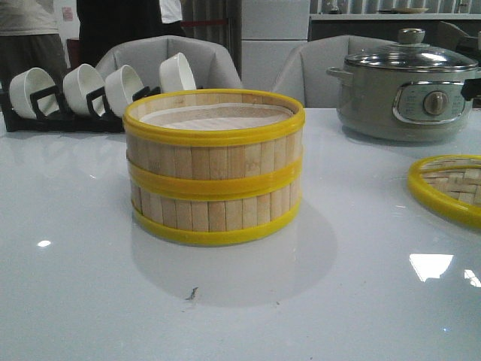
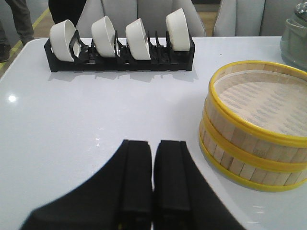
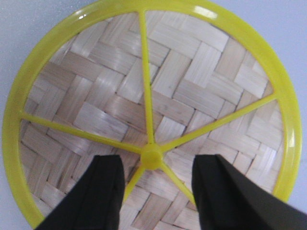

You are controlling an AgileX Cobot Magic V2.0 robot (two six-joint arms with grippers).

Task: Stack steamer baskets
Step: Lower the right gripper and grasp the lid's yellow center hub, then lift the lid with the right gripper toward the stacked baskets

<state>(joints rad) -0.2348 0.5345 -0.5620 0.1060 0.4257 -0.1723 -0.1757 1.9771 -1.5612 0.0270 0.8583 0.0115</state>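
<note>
Two steamer baskets (image 1: 214, 165) stacked mid-table, bare table (image 1: 75, 286) in front and at both sides.
Left gripper (image 2: 152, 163) pressed together beside them; right gripper (image 3: 156, 179) spread over one woven lid (image 3: 148, 105). Behind: four white bowls (image 1: 105, 86) racked, one pot (image 1: 406, 90). No readable writing.

Dining or kitchen-type room, staged. Glossy white table (image 1: 90, 248), grey upholstered chairs (image 1: 161, 60) behind it, electric cooking pot (image 1: 406, 86) with glass lid, black rack (image 2: 120, 60) of white bowls (image 2: 64, 38). People standing at the back, cabinet counter beyond.
</note>
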